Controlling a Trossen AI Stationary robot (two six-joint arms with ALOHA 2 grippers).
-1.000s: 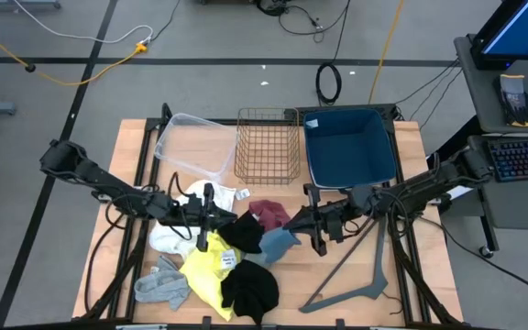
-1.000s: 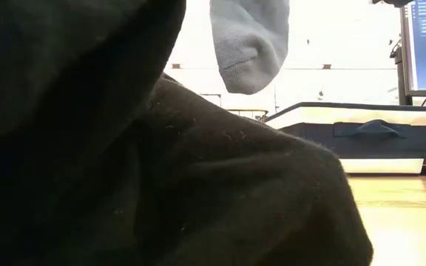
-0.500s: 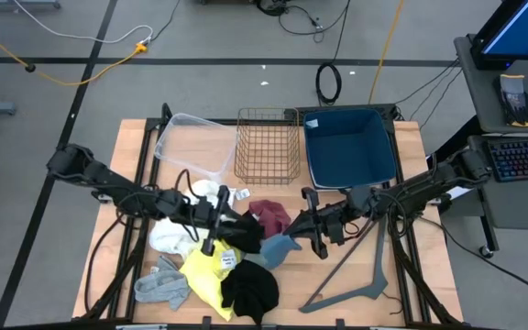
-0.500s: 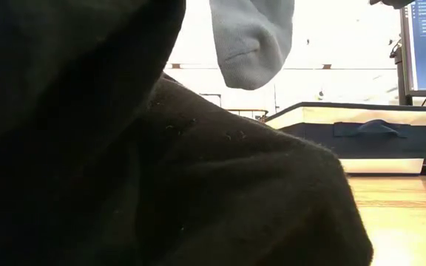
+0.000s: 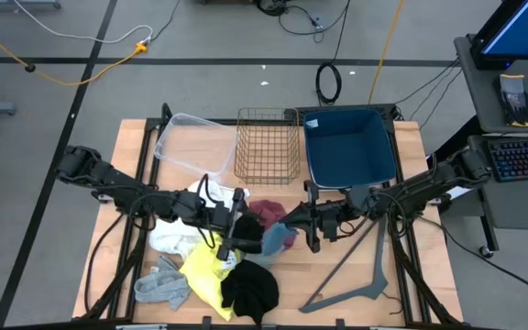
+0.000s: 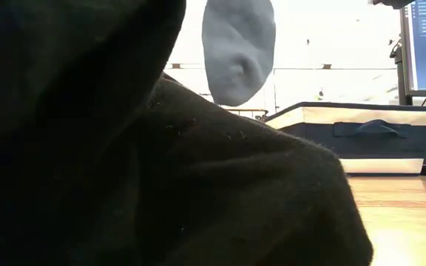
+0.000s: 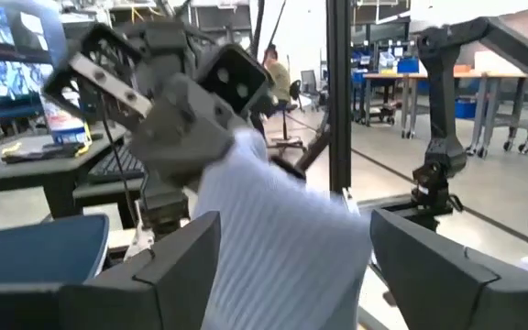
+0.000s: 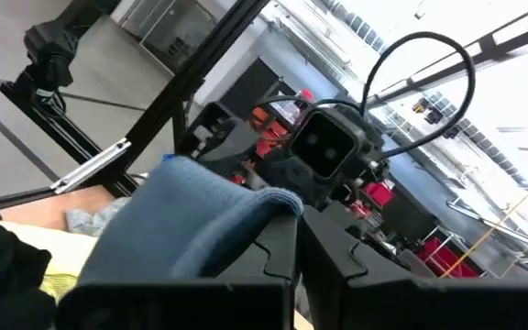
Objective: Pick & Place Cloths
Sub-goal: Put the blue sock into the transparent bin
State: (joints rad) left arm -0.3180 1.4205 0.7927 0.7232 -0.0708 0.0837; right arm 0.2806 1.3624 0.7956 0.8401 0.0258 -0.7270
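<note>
The right gripper (image 5: 306,223) is clamped on the blue cloth (image 5: 278,238), lifted above the pile in the middle of the table. The left gripper (image 5: 238,220) waits close by, fingers apart. Next, I think, the cloth must go to the blue bin (image 5: 349,147) at the far right.

Wire basket (image 5: 267,144) stands between clear tub (image 5: 193,147) and blue bin (image 5: 350,147).

Cloths (image 5: 218,261) heaped before basket (image 5: 267,144) — bin (image 5: 350,147) right, hanger (image 5: 356,275) beside

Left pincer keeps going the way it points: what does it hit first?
Probably the teal cloth hanging from the right pincer. The left pincer faces it, open, with the cloth just ahead of its fingers; depth is hard to judge.
</note>
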